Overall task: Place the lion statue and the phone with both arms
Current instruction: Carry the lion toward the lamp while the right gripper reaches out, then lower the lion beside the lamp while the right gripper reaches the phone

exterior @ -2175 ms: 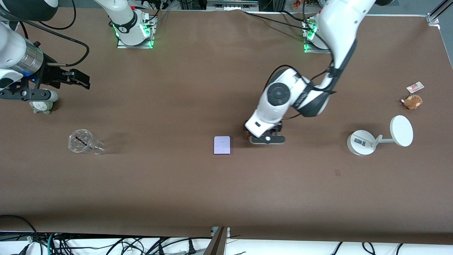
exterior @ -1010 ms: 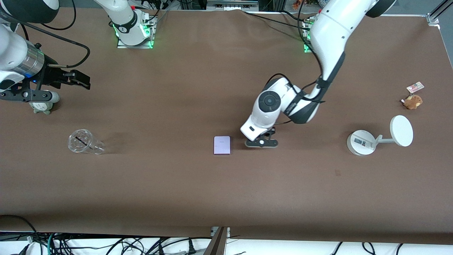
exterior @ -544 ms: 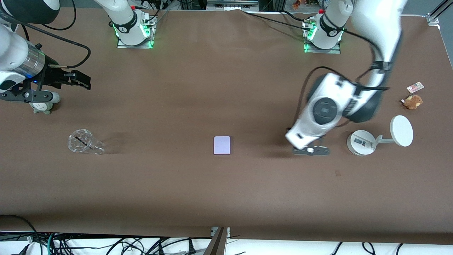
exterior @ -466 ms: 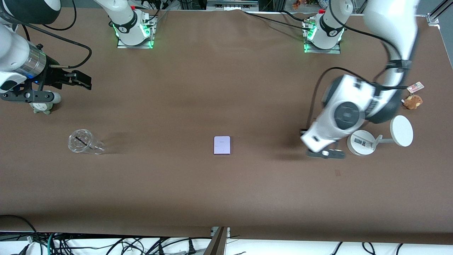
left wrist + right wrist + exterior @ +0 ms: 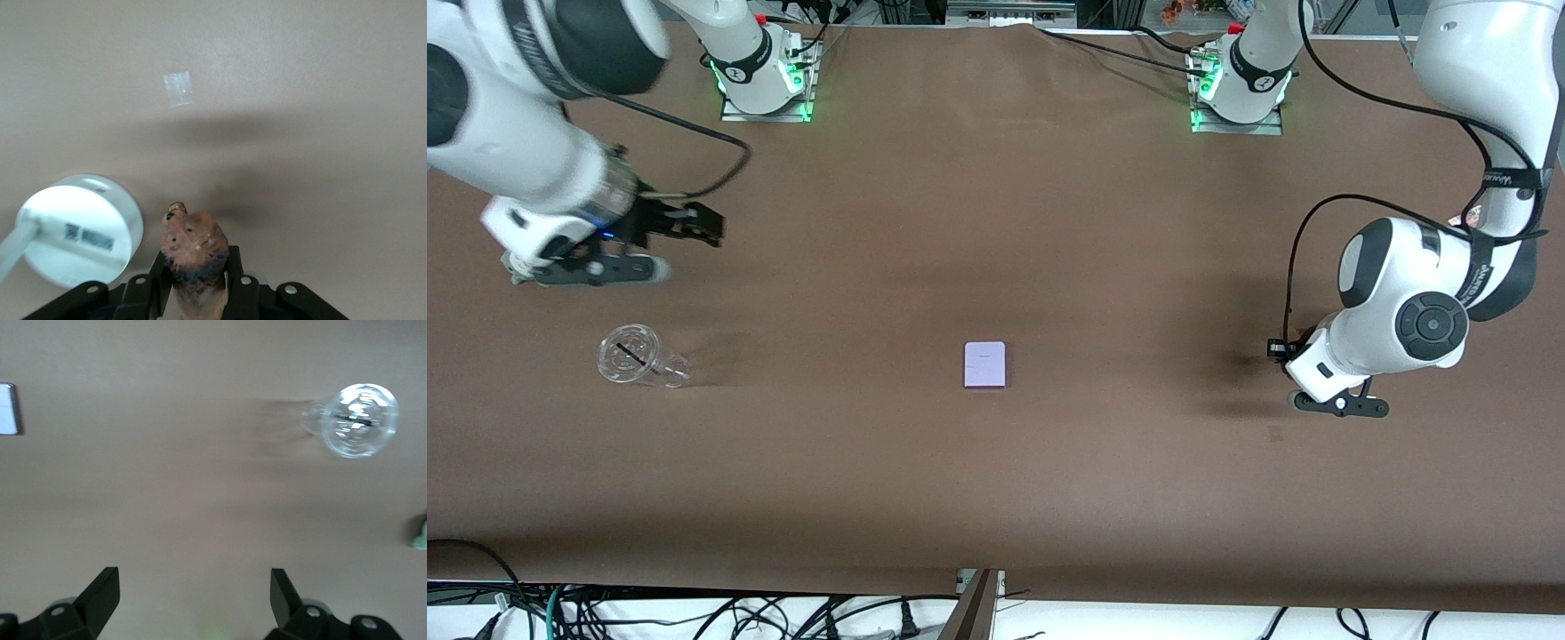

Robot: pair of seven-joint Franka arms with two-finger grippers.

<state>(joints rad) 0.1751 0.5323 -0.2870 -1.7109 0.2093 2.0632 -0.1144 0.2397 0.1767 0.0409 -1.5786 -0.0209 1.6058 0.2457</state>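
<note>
Two arms reached out over the brown tabletop (image 5: 996,498). The left end effector (image 5: 197,293) was up in the air at the left arm's end of the tabletop, and its fingers (image 5: 160,280) were clenched tight on the lion statue (image 5: 195,257). The lion statue stuck out from between the fingers, head first. It was small and orange-brown, with a darker band where the fingers pinched it. Below it stood the round white stand (image 5: 80,230), just beside a bit of clear tape (image 5: 178,89) on the tabletop. In the front view the left end effector (image 5: 1343,404) hid the lion statue.

The phone (image 5: 984,364) lay flat near the middle of the tabletop, well apart from both end effectors. It was pale purple-white with rounded corners.

The right end effector (image 5: 193,597) was spread wide and held nothing. It hung over the right arm's end, near a clear cup (image 5: 636,357) standing upright.
</note>
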